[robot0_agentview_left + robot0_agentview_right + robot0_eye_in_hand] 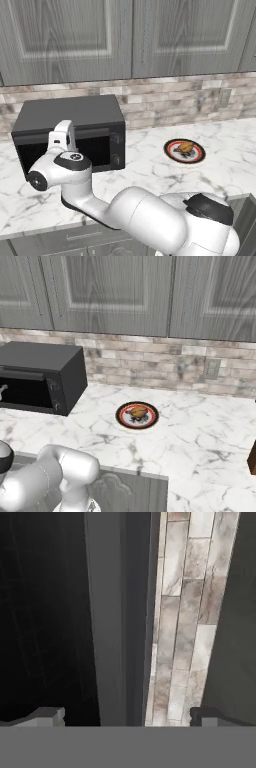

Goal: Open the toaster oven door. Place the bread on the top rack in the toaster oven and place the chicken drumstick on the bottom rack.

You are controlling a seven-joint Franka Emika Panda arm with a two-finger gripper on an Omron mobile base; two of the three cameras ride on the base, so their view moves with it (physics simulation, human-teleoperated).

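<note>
A: Where, the claw?

B: Up against the front of the toaster oven, near the top edge, just at the toaster oven door. Jaws spread wide, one fingertip low at each side of the hand view, nothing between them but the dark glass, a grey upright strip of the oven's frame and a strip of pale wall tiles. Holding nothing.

A: And the oven's lie?

B: Boxy, matte black, long axis running side to side along the tiled back wall. Dark glass front facing out toward the claw and the base. Door looking shut, flat against the front. Control panel with two small knobs at the end away from the claw, toward the plate.

A: The food?

B: Well off to the claw's right on the marble counter: a round plate, dark rim, red ring. On it the chicken drumstick, lumpy orange-brown, long axis roughly slanting across the plate; taper direction too small to tell. Bread not told apart from it at this size.

A: Any writing, brand, label?

B: None readable on oven, plate or wall. Knob markings too small.
</note>
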